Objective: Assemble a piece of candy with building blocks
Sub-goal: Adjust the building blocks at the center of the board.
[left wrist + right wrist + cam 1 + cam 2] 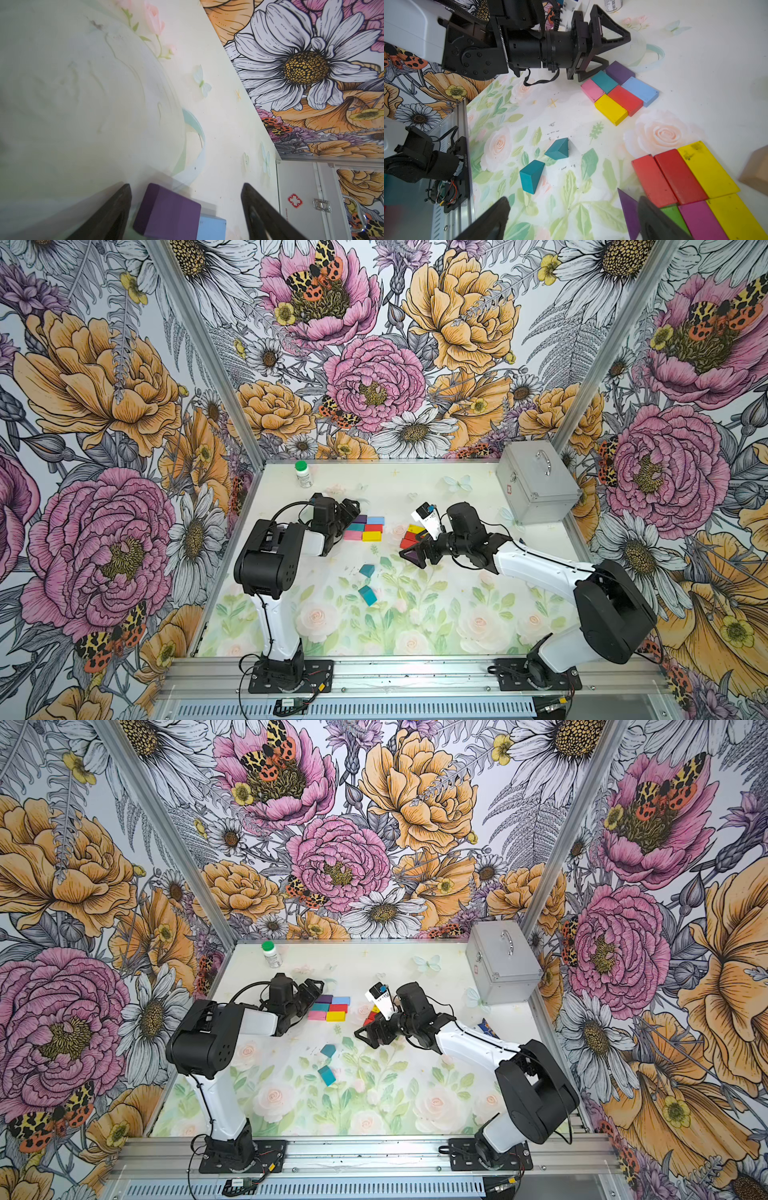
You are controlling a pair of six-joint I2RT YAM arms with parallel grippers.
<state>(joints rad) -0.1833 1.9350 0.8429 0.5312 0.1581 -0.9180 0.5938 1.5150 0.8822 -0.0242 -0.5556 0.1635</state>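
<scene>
While the left end effector (185, 185) and right end effector (574, 198) both stand spread, the light, rigid purple brick (166, 212) likely wants pinching across its flat long sides.

Bright, even overhead light washes the far table (415, 481) nearly white and casts only faint soft shadows, glare streaks the near rail (399, 668), walls (83, 406) bow at the edges in both top views, and the left wrist view shows a sharp purple block (166, 209)
</scene>
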